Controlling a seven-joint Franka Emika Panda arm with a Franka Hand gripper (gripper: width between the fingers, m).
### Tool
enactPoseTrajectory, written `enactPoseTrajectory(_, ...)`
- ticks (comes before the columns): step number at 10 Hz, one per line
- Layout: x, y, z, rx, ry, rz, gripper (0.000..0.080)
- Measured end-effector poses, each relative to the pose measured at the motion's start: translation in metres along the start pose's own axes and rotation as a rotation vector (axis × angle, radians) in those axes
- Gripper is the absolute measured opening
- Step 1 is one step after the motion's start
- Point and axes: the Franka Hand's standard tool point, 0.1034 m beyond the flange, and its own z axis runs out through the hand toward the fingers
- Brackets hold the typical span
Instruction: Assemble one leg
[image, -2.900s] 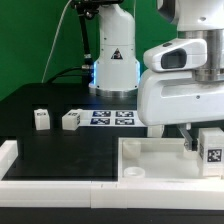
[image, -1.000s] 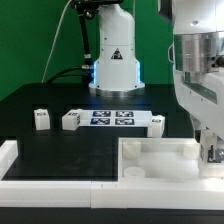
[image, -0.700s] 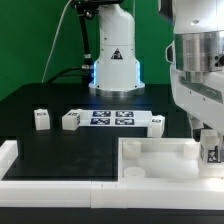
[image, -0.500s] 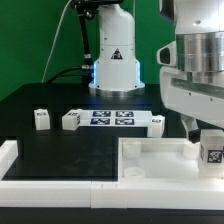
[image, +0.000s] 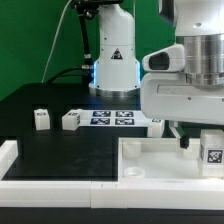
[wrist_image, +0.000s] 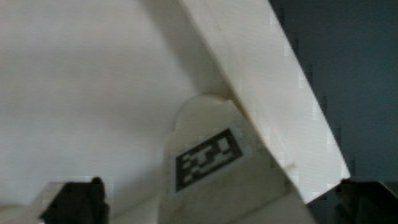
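My claw (image: 188, 142) looks open w/ nothing held, leg (image: 211, 152) beside it reads light, stiff, slick plastic, so pinch flat sides mid-body.

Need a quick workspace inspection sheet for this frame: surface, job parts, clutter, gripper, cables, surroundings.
Surface: black table, mostly bare at the exterior view's left.
Job's things: one leg at the right edge of the large white tray-shaped part, under the wrist; two loose legs, and, beside the marker board; a fourth leg partly hidden behind the arm.
Clutter: nothing seen.
Grippers: gripper, fingers either side of the tagged leg; contact cannot be told.
Cables: dark cables run along the robot base.
Surroundings: green backdrop.
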Motion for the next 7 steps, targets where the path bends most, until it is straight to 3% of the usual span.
enactPoseTrajectory(1,0.0011,0.0018,0.0002,-0.002,0.001,-0.090,0.0649)
enactPoseTrajectory(4,0.0010,-0.0004,-0.0001,-0.055,0.023,-0.398,0.0649)
enactPoseTrajectory(7,0.0019,0.0010,-0.0002,-0.057,0.022,-0.444,0.0640)
